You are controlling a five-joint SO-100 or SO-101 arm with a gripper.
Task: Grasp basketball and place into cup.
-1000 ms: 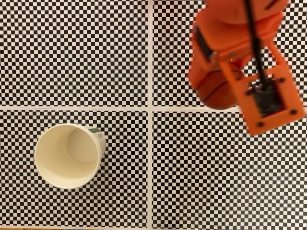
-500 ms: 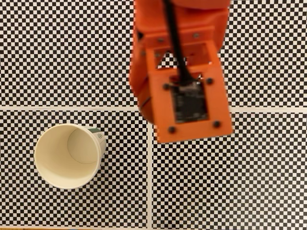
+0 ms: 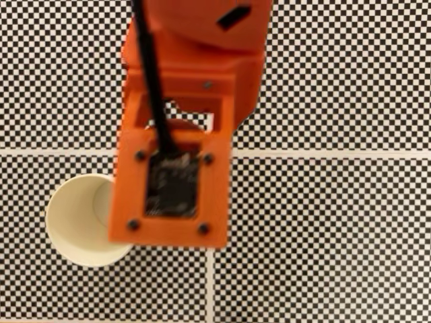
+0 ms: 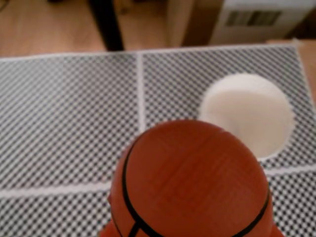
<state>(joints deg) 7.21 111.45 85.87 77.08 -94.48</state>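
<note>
Could miss the cup (image 3: 77, 229) or clip its rim if released now, since the basketball (image 4: 190, 182) hangs off to one side of the mouth rather than over it; could also tip the light paper cup with the overhanging orange gripper (image 3: 176, 138) body. Carried aloft above the checkered mat (image 3: 323, 235), ball apparently pinched between the jaws, though fingertips hidden, so cannot tell for sure. Cup upright, holding nothing, pale inside bare.
</note>
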